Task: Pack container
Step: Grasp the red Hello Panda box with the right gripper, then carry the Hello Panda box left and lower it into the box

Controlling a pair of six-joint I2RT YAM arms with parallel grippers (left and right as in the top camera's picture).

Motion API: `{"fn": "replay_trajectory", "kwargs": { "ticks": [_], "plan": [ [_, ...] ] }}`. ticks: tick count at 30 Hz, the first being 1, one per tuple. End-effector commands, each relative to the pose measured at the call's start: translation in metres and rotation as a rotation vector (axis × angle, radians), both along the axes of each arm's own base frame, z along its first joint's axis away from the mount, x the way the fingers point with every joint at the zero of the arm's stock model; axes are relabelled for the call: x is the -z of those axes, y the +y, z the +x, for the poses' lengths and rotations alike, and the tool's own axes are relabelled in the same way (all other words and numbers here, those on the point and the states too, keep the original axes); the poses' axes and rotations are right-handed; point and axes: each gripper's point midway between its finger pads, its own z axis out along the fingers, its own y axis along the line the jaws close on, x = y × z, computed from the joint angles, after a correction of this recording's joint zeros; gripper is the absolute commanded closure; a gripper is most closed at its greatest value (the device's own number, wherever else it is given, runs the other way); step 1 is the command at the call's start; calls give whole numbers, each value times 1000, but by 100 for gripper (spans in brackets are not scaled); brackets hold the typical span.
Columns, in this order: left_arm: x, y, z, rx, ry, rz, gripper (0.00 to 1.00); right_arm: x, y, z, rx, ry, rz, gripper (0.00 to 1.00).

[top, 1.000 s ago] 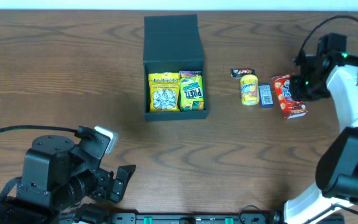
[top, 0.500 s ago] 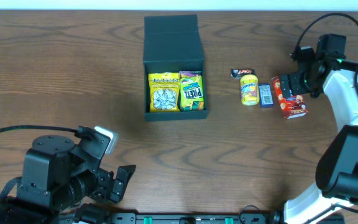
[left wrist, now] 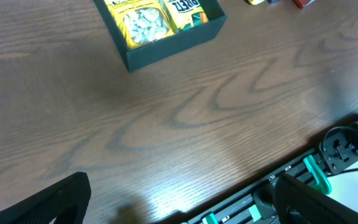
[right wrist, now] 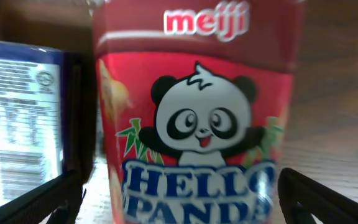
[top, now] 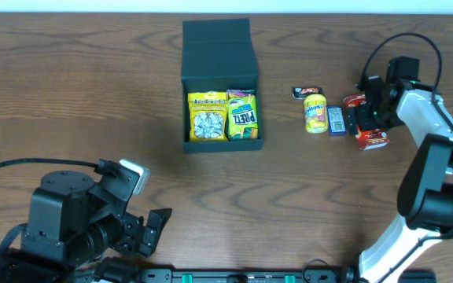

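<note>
Overhead view: dark teal cardboard container (top: 217,47) holds two yellow packs (top: 208,118); four snacks (top: 335,119) remain at 3 o'clock, my open right gripper (top: 364,119) straddling the red carton (right wrist: 191,124), left gripper (top: 152,228) open.

Brown wood-grain tabletop (top: 93,94), and there's the dark container (top: 217,47) sitting square at the middle, lid flap laid back toward the far edge. Off to its right, a short row: a small dark candy wrapper (top: 306,92), a yellow pack (top: 314,113) just below it, a blue pack (top: 336,120) alongside, then a red panda snack box (top: 372,140).
</note>
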Motion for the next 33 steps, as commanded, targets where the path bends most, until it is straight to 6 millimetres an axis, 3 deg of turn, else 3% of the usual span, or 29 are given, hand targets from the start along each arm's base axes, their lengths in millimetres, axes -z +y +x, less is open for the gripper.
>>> {"fn": "replay_trajectory", "kwargs": {
  "ticks": [1,6,12,20,29,33],
  "plan": [
    [-1,0,-1,15,-9,6,5,9,-3,-4,-5,22,-3,1],
    [-1,0,-1,15,-9,6,5,9,-3,-3,3,17,-2,4],
    [-1,0,-1,15,-9,6,5,9,-3,-3,66,15,11,26],
    [-1,0,-1,15,-9,6,5,-3,6,3,173,5,91,30],
    [-1,0,-1,15,-9,6,5,-98,29,46,197,-90,267,36],
    [-1,0,-1,15,-9,6,5,-142,49,61,179,-149,340,36]
  ]
}}
